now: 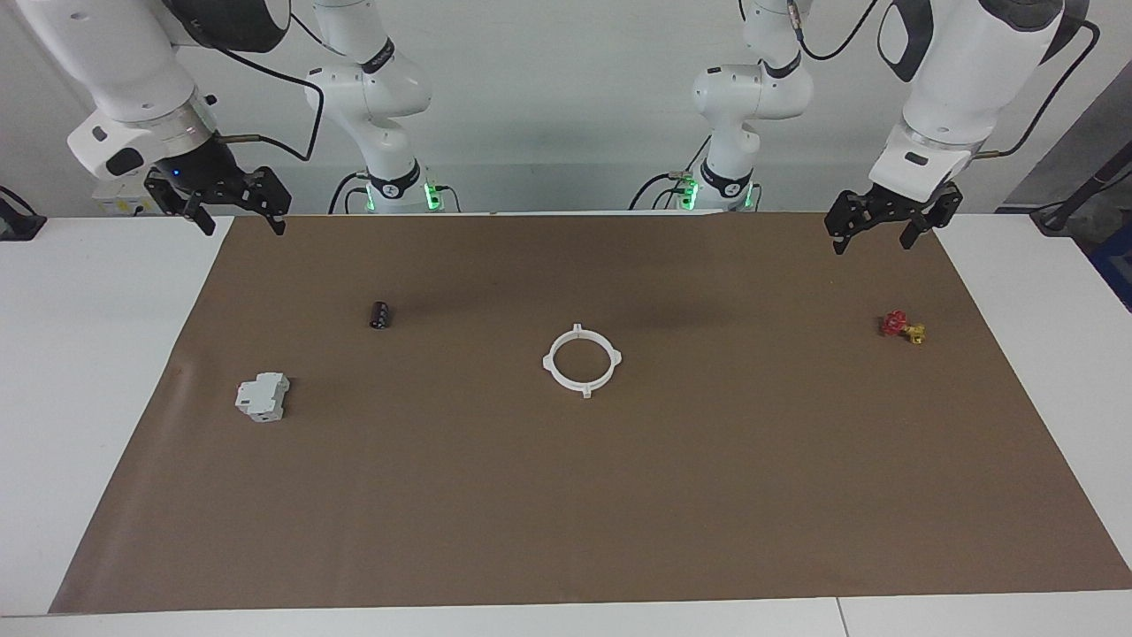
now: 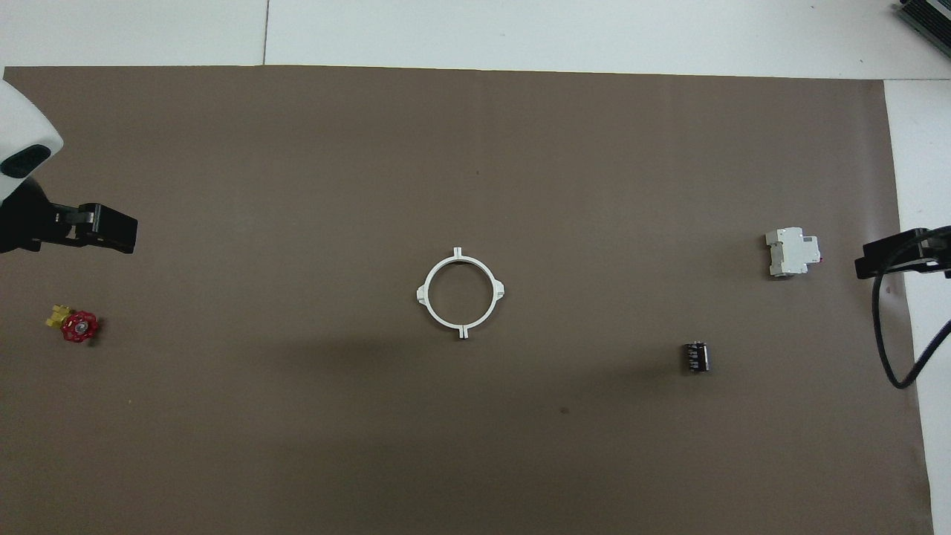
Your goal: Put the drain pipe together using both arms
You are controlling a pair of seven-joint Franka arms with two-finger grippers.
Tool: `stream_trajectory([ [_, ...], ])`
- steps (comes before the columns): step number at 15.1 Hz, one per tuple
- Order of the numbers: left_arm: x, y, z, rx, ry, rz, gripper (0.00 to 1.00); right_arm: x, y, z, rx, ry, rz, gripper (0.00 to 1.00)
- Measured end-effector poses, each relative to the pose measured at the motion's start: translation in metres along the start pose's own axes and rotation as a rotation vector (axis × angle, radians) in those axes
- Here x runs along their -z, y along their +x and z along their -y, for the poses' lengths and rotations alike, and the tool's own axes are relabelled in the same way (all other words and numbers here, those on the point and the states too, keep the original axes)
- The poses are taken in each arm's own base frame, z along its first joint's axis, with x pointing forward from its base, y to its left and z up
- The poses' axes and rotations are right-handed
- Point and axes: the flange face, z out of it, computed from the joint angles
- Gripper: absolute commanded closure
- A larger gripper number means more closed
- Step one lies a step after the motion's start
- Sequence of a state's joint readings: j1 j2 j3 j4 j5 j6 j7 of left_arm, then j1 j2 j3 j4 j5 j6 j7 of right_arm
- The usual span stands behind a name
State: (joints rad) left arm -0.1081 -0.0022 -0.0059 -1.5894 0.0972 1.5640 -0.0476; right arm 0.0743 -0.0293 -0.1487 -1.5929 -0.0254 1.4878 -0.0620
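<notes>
No legible text or labels.
</notes>
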Motion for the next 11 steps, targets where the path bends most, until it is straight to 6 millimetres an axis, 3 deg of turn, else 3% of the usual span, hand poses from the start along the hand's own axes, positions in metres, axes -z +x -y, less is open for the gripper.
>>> stream_trajectory([
  [2,0.001,0.000,0.006,0.011,-0.002,-0.003,0.00,0.000,0.000,0.000,0.000,0.000,0.000,0.00],
  [6,0.005,-0.011,0.037,0.060,-0.036,-0.005,0.00,0.000,0.000,0.000,0.000,0.000,0.000,0.00],
  [11,0.015,-0.021,0.046,0.077,-0.050,-0.023,0.00,0.000,0.000,0.000,0.000,0.000,0.000,0.00],
])
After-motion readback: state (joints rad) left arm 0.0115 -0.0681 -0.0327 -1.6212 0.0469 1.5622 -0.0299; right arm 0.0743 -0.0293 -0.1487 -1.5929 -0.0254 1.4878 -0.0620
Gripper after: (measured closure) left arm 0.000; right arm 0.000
